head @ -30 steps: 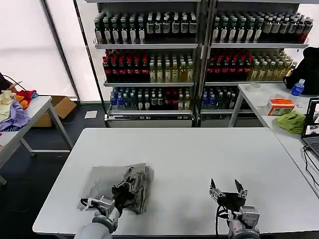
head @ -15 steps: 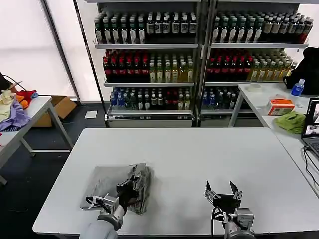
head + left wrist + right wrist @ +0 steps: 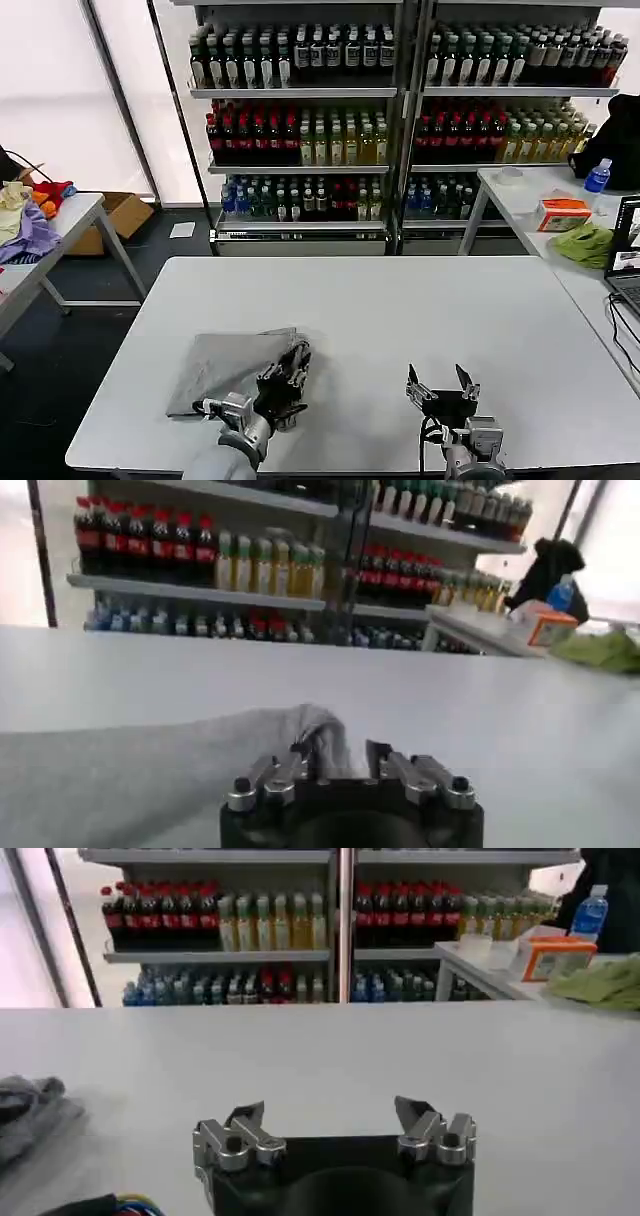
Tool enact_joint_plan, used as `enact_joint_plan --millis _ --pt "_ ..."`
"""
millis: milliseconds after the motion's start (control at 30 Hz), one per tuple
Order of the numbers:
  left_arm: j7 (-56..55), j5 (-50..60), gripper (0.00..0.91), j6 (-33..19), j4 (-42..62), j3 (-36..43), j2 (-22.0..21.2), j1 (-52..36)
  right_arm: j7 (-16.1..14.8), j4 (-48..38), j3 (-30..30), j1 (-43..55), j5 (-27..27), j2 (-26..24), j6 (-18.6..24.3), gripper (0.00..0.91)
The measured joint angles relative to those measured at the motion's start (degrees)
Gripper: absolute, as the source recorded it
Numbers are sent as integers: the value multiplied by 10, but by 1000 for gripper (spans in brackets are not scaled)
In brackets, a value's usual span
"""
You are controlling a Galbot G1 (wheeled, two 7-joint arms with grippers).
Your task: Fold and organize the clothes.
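Observation:
One grey shirt (image 3: pixel 225 365) of the clothes lies folded flat on the white table (image 3: pixel 400 310), near its front left. My left gripper (image 3: pixel 292 372) is at the shirt's right edge, shut on a bunched fold of the grey cloth. In the left wrist view the shirt (image 3: pixel 120 770) spreads to one side and a hump of it rises between the fingers of the left gripper (image 3: pixel 338 752). My right gripper (image 3: pixel 440 383) hovers open near the table's front edge, well apart from the shirt. The right wrist view has the right gripper (image 3: pixel 328 1113) with nothing between its fingers, and the shirt (image 3: pixel 25 1108) at the frame's edge.
Shelves of bottles (image 3: pixel 400 130) stand behind the table. A side table (image 3: pixel 530 195) at the right carries an orange box (image 3: pixel 562 212), a lime-green cloth (image 3: pixel 586 243) and a laptop (image 3: pixel 626 250). Another table at the left holds a fabric heap (image 3: pixel 30 225).
My left gripper has moved right and toward the front edge with the shirt's edge in it, and the bunched cloth now lies flatter. The right gripper has drifted slightly left.

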Motion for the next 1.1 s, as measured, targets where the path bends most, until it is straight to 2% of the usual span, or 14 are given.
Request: enact_joint_plan --millis 233,400,767,1100 --pt "-23 -113 907 10 -45 -16 4 -4 -1 -9 -5 7 3 -6 3 907" --pt "-40 -152 907 11 -75 -48 19 -4 0 -14 -14 17 6 -11 -1 907" --pt "-47 -124 907 8 -75 -151 52 22 3 -29 -29 50 22 -29 -5 907" --pt "-36 -84 907 1 -37 -181 58 32 2 -29 -32 59 28 -33 -6 907"
